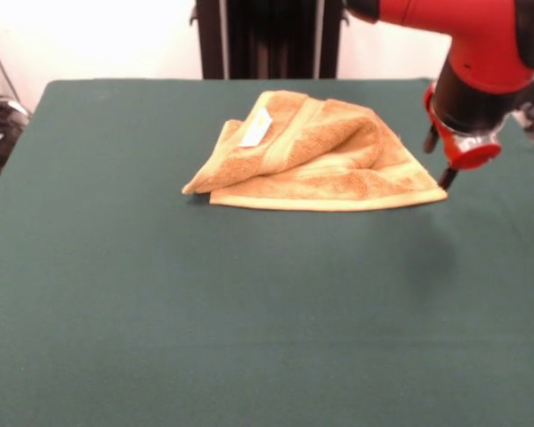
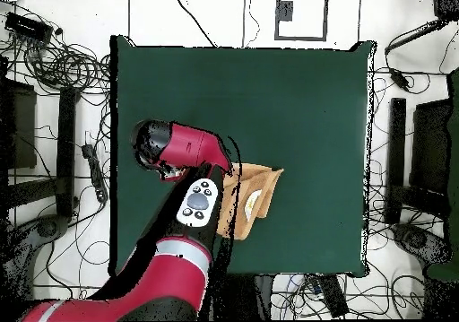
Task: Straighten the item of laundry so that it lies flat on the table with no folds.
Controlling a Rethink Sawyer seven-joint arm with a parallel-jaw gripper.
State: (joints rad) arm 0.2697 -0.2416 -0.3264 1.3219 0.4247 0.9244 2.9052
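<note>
A crumpled, folded orange towel (image 1: 313,156) lies on the far half of the green table (image 1: 249,302). The gripper (image 1: 445,176) is open beside its corner; it holds nothing, and whether it touches the cloth is unclear.

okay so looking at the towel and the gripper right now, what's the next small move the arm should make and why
Probably lower the gripper onto the towel's nearest corner and grasp it. The towel lies crumpled on the table, with its upper layer folded over and the white label facing up, and the gripper tip sits right beside that corner. Whether it already touches the cloth is unclear.
</note>
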